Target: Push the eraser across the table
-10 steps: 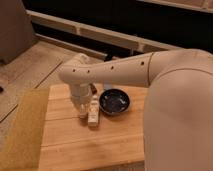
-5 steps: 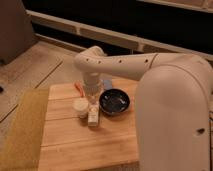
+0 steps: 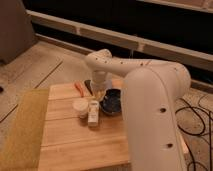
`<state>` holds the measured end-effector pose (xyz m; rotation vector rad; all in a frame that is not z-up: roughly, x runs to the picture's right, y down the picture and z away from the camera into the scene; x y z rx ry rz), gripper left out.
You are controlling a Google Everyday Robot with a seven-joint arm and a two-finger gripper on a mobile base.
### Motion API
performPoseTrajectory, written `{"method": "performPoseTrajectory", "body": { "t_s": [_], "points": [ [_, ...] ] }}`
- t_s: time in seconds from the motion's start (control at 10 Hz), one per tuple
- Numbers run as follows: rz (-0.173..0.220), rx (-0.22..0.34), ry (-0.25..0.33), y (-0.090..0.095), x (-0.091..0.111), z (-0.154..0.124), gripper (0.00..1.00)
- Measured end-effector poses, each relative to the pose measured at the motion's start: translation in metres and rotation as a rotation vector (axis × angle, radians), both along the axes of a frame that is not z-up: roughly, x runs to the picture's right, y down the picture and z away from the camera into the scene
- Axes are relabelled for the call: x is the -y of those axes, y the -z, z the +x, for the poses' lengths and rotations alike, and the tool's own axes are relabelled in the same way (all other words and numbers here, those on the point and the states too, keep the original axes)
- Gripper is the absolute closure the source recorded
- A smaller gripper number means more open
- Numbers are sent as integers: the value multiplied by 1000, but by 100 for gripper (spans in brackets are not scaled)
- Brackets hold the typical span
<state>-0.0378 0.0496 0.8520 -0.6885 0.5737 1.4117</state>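
The whitish rectangular eraser (image 3: 93,113) lies on the light wooden table (image 3: 75,142), near its middle, with its long side running front to back. My gripper (image 3: 98,93) hangs at the end of the white arm (image 3: 125,67), just behind the eraser's far end. It is between a dark bowl (image 3: 113,102) and a small white round cup (image 3: 80,106). I cannot see whether it touches the eraser.
An orange stick-like item (image 3: 79,88) and a small dark object (image 3: 88,84) lie at the table's far edge. An olive-yellow mat (image 3: 22,127) lies along the table's left side. The arm's bulky white body (image 3: 155,120) covers the table's right part. Cables (image 3: 197,117) lie on the floor at right.
My gripper has moved right and slightly back, from over the cup to behind the eraser's far end. This uncovered the white cup. The eraser has not visibly moved.
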Motion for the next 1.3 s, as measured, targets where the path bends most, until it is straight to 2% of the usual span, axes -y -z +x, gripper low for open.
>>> {"method": "performPoseTrajectory", "body": {
  "t_s": [0.2,0.5,0.7,0.8,0.9,1.1,1.2,1.3],
  "points": [
    [39,38,23,-10,20,-12,100],
    [40,35,22,-11,21,-10,100],
    [47,33,43,-12,18,-10,100],
    [77,27,64,-18,20,-6,100],
    [119,43,80,-26,25,-7,100],
    [171,88,106,-40,29,-8,100],
    [188,111,96,-45,32,-9,100],
    [199,145,45,-52,35,-12,100]
  ]
}}
